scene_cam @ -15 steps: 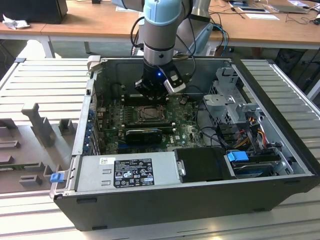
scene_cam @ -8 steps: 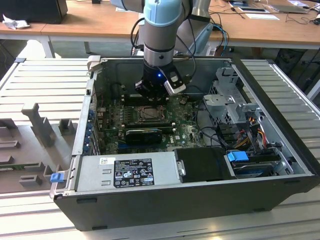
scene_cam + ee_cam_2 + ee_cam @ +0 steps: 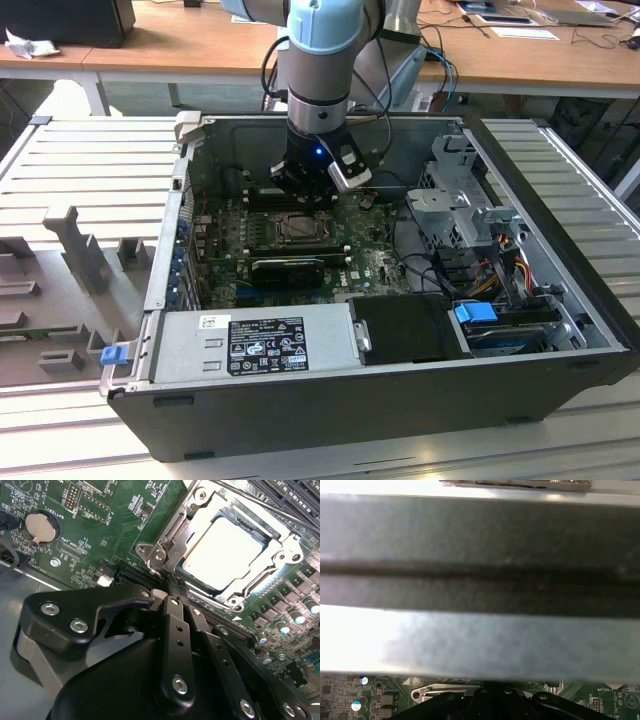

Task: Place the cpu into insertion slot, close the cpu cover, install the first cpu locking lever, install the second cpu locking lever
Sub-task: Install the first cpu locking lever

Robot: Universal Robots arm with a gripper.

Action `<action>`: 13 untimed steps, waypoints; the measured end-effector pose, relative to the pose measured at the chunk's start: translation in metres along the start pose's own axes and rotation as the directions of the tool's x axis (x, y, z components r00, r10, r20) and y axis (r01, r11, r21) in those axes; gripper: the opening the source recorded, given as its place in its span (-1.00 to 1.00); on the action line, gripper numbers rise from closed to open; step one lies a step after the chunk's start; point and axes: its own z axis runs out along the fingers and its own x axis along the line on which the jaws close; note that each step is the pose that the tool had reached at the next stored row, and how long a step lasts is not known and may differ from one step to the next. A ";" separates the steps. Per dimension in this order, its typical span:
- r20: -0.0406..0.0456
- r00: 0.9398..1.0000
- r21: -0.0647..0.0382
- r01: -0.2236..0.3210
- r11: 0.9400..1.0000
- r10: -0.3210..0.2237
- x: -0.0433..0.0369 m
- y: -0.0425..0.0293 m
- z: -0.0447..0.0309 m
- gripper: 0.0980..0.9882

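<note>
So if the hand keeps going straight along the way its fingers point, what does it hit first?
Most likely the corner of the metal cover closed over the chip. In the second wrist view the hand ends right at that corner, at the socket's edge; whether it already touches, I can't tell.

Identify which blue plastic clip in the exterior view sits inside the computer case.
The blue clip on the drive bay, toward the exterior view's right; the other clip sits outside the case, at its corner.

My pincer [image 3: 172,592] tips blocked by own links; cover [image 3: 227,540] cut off at edge; first wrist view mostly blurred grey wall [image 3: 480,580].
</note>
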 end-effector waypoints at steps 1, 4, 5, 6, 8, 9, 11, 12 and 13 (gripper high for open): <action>0.000 1.000 0.001 0.000 1.000 0.000 0.0000 0.0001 -0.0017 -0.98; 0.000 1.000 0.001 0.000 1.000 0.000 0.0000 0.0010 -0.0090 -0.98; 0.000 1.000 0.000 0.000 1.000 0.000 -0.0001 0.0013 -0.0115 -0.98; 0.000 1.000 0.002 0.000 1.000 0.000 -0.0001 0.0015 -0.0139 -0.98; 0.000 1.000 0.003 0.000 1.000 0.000 -0.0001 0.0013 -0.0139 -0.98; 0.000 1.000 0.003 0.000 1.000 0.000 -0.0001 0.0007 -0.0141 -0.98; 0.000 1.000 0.003 0.000 1.000 0.000 0.0000 -0.0007 -0.0142 -0.98; 0.000 1.000 0.003 0.000 1.000 0.000 0.0000 -0.0010 -0.0142 -0.98; 0.000 1.000 0.002 0.000 1.000 0.000 0.0000 -0.0013 -0.0142 -0.98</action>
